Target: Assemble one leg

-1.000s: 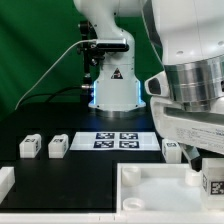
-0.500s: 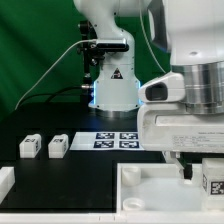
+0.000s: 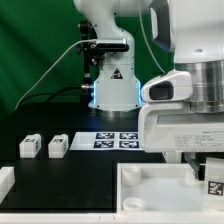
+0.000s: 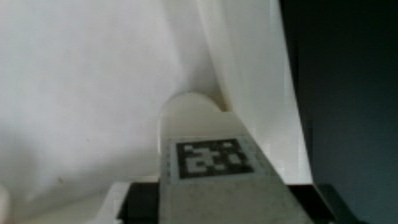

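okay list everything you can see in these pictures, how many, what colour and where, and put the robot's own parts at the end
leg blocks: two, white with black-and-white tags, side by side on the black table at the exterior view's left
tagged leg: one, white, at the exterior view's right edge by the gripper; the wrist view shows a tagged white piece close up
tray-like piece: one, white with raised rim, front of the table
white part: one, only partly in view at the front left corner
marker board: one, white with four tags, flat at mid-table
table: one, black
backdrop: green, behind the arm
robot base: one, white, behind the marker board
gripper: one, white, low at the right; its fingers are hard to make out
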